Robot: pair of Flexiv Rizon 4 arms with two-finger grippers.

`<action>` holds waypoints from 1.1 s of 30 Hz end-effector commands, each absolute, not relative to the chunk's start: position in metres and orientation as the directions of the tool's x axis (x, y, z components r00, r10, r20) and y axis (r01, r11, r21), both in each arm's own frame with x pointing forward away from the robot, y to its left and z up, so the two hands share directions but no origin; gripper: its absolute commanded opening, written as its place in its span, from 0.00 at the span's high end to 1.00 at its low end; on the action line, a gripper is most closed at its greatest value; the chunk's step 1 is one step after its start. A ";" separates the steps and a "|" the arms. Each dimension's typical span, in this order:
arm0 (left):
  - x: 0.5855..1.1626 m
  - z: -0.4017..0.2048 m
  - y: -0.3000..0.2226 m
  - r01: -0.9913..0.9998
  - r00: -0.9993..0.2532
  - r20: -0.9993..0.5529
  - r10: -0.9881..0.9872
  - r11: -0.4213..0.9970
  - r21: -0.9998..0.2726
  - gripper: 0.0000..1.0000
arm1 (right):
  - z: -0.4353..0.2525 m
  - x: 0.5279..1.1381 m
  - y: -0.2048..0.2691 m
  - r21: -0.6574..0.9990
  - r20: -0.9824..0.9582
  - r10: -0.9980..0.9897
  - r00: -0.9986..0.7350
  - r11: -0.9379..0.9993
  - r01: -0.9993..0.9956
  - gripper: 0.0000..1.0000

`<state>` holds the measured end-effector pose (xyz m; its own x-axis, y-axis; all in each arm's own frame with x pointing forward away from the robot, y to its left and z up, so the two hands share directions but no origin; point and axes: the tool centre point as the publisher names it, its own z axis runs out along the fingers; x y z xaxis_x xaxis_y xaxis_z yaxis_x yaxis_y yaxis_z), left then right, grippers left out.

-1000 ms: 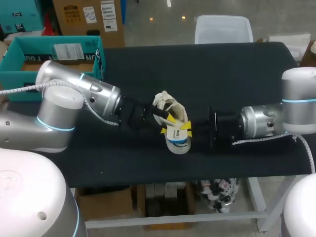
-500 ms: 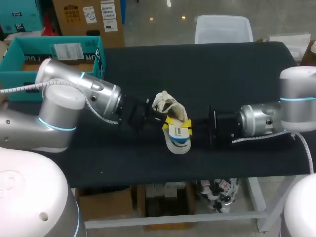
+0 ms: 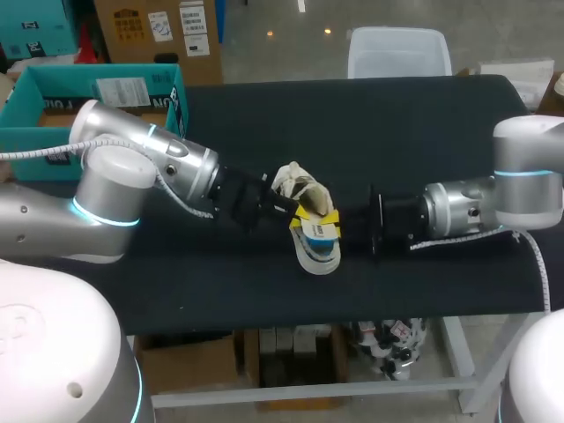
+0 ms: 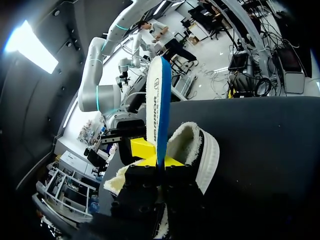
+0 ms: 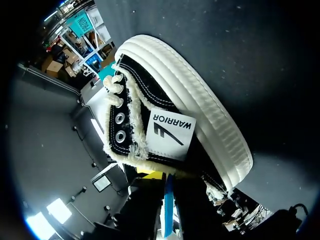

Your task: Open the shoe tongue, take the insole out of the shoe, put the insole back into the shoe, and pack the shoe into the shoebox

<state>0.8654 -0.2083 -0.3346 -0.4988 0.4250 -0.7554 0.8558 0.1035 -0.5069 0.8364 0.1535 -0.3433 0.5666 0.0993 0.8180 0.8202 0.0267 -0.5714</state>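
Note:
A black shoe (image 3: 304, 189) with cream fleece lining and a white sole stands upright at the table's middle (image 5: 200, 125) (image 4: 200, 150). The white insole (image 3: 319, 247) with a blue edge (image 4: 157, 105) sticks out of it. My left gripper (image 3: 300, 216) (image 4: 159, 161) comes in from the left and is shut on the insole's near end. My right gripper (image 3: 337, 231) meets it from the right. In the right wrist view the insole's blue edge (image 5: 168, 205) runs between its fingers. The teal shoebox (image 3: 35, 92) stands open at the back left corner.
The black table (image 3: 423, 123) stretches wide behind and to the right of the shoe. My left arm (image 3: 141, 159) lies between the shoebox and the shoe.
My left gripper has shut on the insole. The right arm has moved slightly to the left, and the shoe and insole shifted a little.

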 end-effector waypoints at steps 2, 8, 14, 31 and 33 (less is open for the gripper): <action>0.861 -0.336 -0.212 0.859 -0.496 -0.763 0.414 0.102 -0.503 1.00 | -0.334 0.825 0.154 -0.550 0.831 0.103 0.547 0.004 0.835 0.56; 0.856 -0.334 -0.210 0.862 -0.491 -0.770 0.408 0.099 -0.497 1.00 | -0.325 0.811 0.151 -0.529 0.843 0.106 0.527 -0.011 0.849 0.71; 0.855 -0.333 -0.209 0.863 -0.491 -0.771 0.406 0.105 -0.494 1.00 | -0.325 0.805 0.150 -0.520 0.849 0.107 0.518 -0.006 0.854 1.00; 0.832 -0.321 -0.210 0.896 -0.424 -0.786 0.449 0.078 -0.438 1.00 | -0.332 0.804 0.154 -0.501 0.856 0.169 0.489 0.039 0.865 1.00; 0.832 -0.322 -0.211 0.895 -0.423 -0.783 0.456 0.075 -0.439 1.00 | -0.333 0.805 0.155 -0.497 0.855 0.194 0.481 0.044 0.866 1.00</action>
